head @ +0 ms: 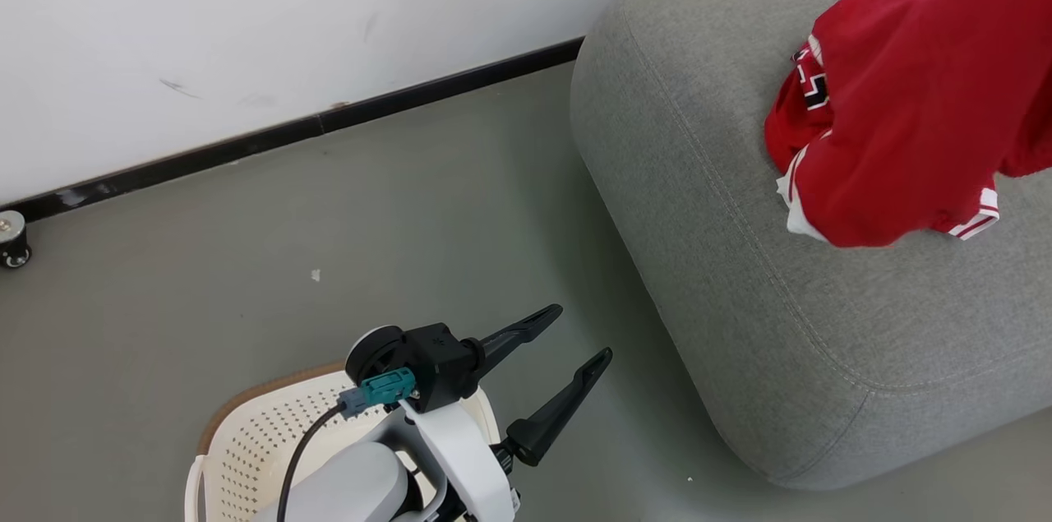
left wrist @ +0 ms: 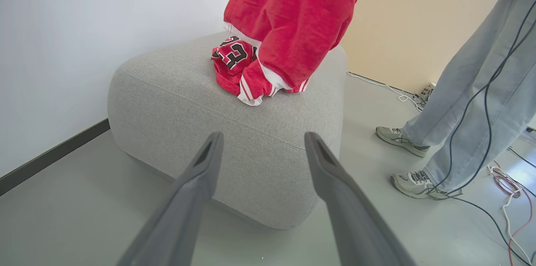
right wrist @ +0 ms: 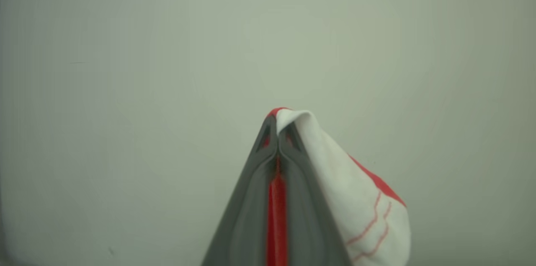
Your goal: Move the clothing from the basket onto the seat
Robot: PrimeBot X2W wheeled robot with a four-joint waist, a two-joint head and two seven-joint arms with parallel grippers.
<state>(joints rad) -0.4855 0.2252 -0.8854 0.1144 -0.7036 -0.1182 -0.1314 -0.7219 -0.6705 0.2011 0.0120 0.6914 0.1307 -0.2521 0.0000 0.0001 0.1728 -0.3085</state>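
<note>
Pinched tight in the closed right gripper [right wrist: 277, 125] is a fold of red cloth, with a white panel draped over the outside of one finger. That cloth belongs to the red garment [head: 904, 119], which hangs from above with its lower end touching the top of the grey seat [head: 699, 177], where it lies crumpled. The left gripper [head: 583, 333] is spread wide and holds nothing, poised over the floor just past the basket; the arm hides most of the basket, so I cannot tell whether anything is left inside.

The step in hand looks like the set-down. To do it well, I would bring the right gripper lower so the bulk of the garment settles on the cushion rather than dangling — soft fabric released from height tends to slide. Aim for the middle of the seat, not the rounded near edge, where the weight could pull it to the floor. Open the gripper fully, then draw back along the fingers' own line; the white panel lying over one finger could catch and drag the garment along if the arm swings sideways.

Legs of a person [left wrist: 473, 90] stand near the seat's far side — keep the arm's path on the robot's side.
</note>
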